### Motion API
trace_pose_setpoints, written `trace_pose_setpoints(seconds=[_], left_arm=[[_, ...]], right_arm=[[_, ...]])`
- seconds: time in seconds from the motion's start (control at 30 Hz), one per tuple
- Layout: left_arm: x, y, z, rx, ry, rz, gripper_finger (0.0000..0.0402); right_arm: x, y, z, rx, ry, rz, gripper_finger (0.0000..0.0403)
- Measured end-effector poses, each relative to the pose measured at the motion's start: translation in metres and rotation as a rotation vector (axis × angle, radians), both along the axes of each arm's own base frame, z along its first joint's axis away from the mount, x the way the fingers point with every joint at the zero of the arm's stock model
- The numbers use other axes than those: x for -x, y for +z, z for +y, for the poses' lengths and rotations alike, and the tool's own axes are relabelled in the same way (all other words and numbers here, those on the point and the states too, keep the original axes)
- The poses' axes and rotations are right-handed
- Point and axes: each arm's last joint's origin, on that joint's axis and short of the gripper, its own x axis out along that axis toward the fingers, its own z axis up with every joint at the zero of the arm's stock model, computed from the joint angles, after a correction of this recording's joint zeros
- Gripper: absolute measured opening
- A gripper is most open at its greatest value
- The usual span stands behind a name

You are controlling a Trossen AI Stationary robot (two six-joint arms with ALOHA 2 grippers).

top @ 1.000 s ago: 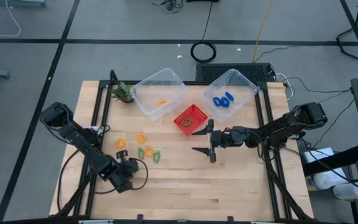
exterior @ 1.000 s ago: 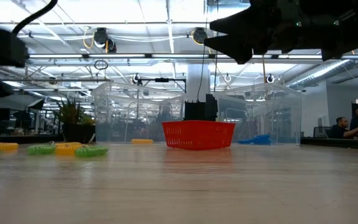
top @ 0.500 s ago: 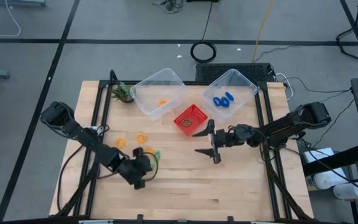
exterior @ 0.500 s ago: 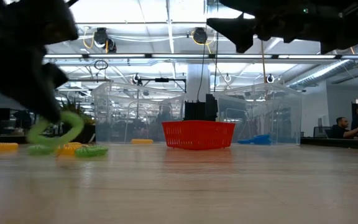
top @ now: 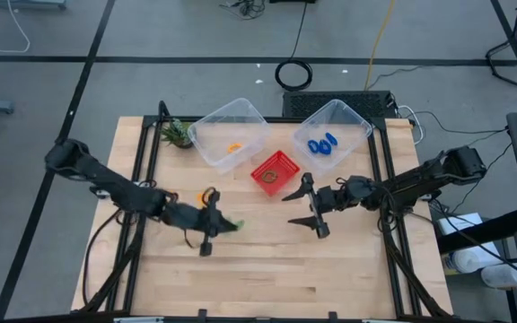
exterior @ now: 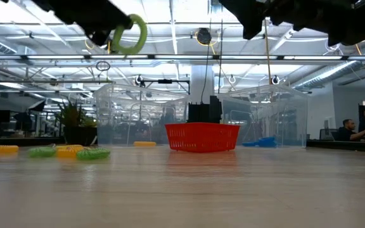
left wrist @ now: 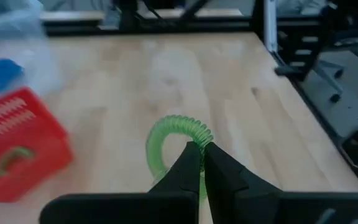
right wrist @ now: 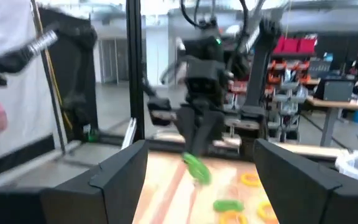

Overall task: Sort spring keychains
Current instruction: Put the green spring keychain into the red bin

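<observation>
My left gripper (top: 221, 224) is high above the table's middle, shut on a green spring keychain (left wrist: 174, 138), which also shows in the low view (exterior: 130, 35) and in the right wrist view (right wrist: 196, 168). My right gripper (top: 306, 209) hovers open just near of the red basket (top: 275, 172), which holds one green keychain (left wrist: 14, 158). Orange and green keychains (exterior: 68, 151) lie flat on the table's left part. One clear bin (top: 230, 133) holds an orange keychain (top: 233, 148); the other (top: 333, 135) holds blue ones (top: 321, 144). My left gripper pinches the green keychain's coil at one side of the loop (left wrist: 191, 143) between its two fingertips (left wrist: 219, 167). The rest of the loop sticks out beyond the fingertips. It is lifted clear, far above the table top.
A small green plant (top: 176, 133) stands at the far left corner, beside the left clear bin. The near half of the wooden table (top: 267, 278) is bare wood. Dark frame posts run along both sides of the table.
My left gripper was already down at the loose keychains, shut on a green one. It has then carried it up and toward the right. The keychain, near table height half a second ago, is now lifted well clear.
</observation>
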Motion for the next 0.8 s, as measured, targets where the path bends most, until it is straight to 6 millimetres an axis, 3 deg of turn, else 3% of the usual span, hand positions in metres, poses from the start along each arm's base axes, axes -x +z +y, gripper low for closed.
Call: trace_pose_setpoints(seconds=[0.3,0.57,0.8], left_arm=[[0.002,0.040,0.034,-0.033,0.041,-0.240,0.0005],[-0.005,0.055,0.062,-0.019,0.027,-0.384,0.0005],[-0.006,0.067,0.072,-0.026,-0.032,-0.519,0.0005]], right_arm=[[-0.007,0.014,-0.004,-0.053,-0.180,-0.024,0.0279],[-0.037,0.061,-0.011,0.006,-0.265,0.085,0.0279],[-0.043,0.086,-0.018,0.068,-0.291,0.050,0.0279]])
